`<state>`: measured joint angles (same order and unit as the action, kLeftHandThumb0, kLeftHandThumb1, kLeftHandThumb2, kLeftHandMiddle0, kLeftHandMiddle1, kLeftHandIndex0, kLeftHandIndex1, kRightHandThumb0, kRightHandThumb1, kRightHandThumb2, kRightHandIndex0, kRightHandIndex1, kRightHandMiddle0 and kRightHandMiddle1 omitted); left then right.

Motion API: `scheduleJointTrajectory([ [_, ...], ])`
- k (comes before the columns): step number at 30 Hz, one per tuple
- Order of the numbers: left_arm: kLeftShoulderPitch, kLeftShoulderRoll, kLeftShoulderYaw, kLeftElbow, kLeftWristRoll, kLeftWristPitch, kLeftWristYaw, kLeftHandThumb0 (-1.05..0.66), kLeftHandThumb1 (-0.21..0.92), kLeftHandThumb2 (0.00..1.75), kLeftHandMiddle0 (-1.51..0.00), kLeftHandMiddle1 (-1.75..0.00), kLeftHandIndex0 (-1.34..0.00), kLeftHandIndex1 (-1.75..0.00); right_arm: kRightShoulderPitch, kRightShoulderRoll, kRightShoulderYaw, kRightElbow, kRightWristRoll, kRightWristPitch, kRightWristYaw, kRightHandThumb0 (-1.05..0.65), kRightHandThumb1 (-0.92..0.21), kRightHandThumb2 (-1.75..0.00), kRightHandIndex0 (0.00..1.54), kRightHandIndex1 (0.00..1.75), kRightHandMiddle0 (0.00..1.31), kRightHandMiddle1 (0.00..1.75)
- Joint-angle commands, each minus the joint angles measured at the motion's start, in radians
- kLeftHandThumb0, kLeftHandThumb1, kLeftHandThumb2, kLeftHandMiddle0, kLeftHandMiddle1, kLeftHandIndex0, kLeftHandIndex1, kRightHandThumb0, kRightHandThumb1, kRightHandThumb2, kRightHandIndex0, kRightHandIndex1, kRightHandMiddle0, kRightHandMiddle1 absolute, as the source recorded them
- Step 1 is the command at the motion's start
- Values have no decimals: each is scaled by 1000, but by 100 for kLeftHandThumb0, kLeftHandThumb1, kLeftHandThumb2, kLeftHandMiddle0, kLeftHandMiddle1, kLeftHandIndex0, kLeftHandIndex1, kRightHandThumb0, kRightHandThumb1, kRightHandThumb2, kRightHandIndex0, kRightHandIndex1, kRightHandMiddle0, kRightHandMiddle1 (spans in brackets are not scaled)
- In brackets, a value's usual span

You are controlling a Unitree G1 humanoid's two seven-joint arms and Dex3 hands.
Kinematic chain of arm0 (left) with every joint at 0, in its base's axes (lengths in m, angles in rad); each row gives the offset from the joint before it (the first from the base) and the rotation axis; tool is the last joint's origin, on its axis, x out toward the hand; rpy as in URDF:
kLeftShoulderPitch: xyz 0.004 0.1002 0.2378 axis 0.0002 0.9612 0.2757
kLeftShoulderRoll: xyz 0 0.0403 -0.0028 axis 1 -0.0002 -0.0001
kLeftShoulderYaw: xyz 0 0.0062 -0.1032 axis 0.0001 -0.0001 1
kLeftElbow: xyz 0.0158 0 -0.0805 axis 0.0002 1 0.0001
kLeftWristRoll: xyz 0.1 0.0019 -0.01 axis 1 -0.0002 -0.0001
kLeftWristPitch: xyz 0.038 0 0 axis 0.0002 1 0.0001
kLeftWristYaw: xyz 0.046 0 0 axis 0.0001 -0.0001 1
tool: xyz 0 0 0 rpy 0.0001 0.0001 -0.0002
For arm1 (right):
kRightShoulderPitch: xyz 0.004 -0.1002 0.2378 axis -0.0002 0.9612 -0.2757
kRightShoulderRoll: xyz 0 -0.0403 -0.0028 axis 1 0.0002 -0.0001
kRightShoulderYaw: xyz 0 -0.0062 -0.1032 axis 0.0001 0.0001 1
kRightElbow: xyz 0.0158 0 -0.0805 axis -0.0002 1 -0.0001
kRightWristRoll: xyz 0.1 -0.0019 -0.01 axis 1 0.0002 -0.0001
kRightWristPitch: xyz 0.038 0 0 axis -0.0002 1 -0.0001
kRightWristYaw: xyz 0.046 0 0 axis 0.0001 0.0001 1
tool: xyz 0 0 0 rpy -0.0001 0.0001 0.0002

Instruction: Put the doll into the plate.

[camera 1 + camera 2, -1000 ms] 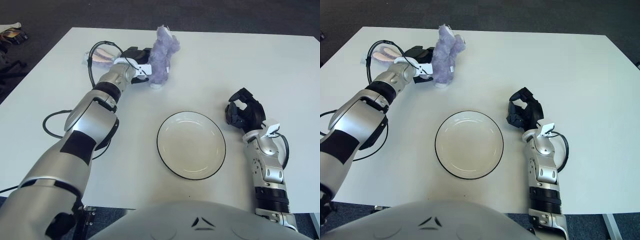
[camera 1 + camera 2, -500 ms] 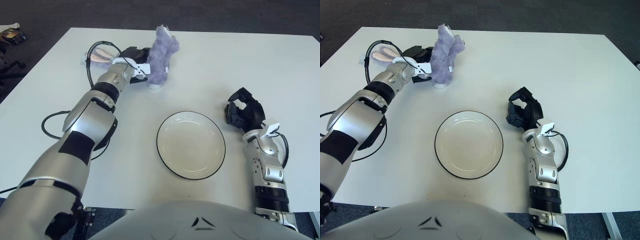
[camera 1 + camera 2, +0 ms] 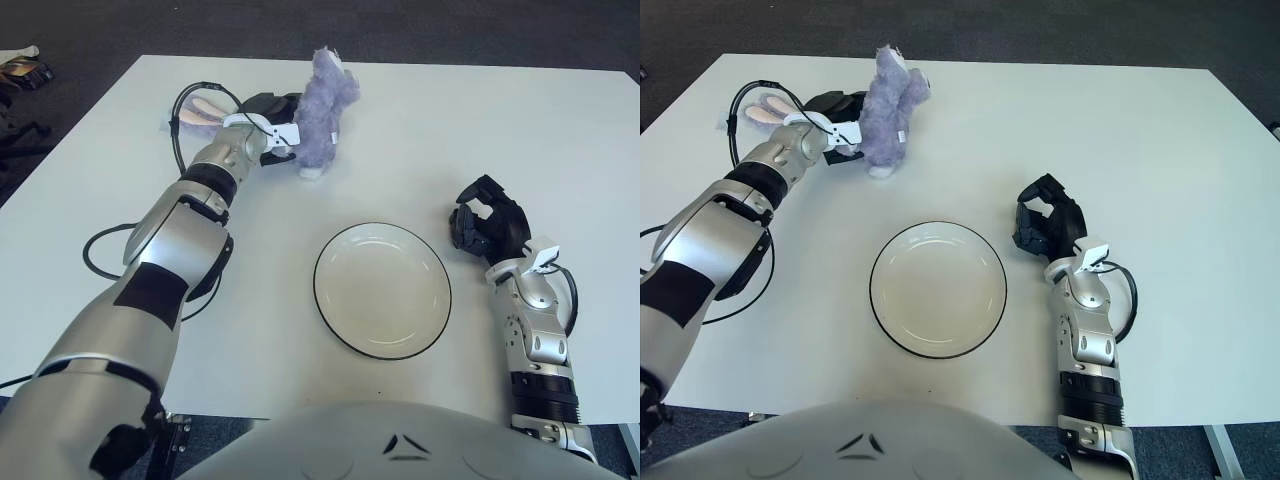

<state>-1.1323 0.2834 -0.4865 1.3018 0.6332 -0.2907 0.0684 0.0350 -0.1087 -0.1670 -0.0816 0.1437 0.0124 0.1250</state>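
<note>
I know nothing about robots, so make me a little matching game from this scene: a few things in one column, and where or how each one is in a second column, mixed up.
Things:
1. doll
2. plate
3. left hand
4. right hand

Descriptions:
A. lying bare in the middle of the table
B. purple and fluffy, at the far side of the table
C. showing to the right of the plate, holding nothing
D. closed on the doll

Pairs: 1-B, 2-A, 3-D, 4-C

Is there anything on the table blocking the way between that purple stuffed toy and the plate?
Nothing visible does. The doll, gripped by the left hand, has only bare table between it and the plate. The right hand shows right of the plate.
</note>
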Motion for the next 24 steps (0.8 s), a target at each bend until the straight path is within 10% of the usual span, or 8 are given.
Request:
scheduleJointTrajectory([
  [1,31,-5,16,-1,-23,-25,-45,0,4,157,-89,-154,-60,-175,35,1,3,53,-14,45,-17,-43,-50,-109,122,175,47,175],
  [24,75,44,93,-144,-92,-178,-39,0,11,156,-74,-174,-55,-175,22,8,-12,68,-6,30,-37,-43,-49,-110,124,175,48,175],
])
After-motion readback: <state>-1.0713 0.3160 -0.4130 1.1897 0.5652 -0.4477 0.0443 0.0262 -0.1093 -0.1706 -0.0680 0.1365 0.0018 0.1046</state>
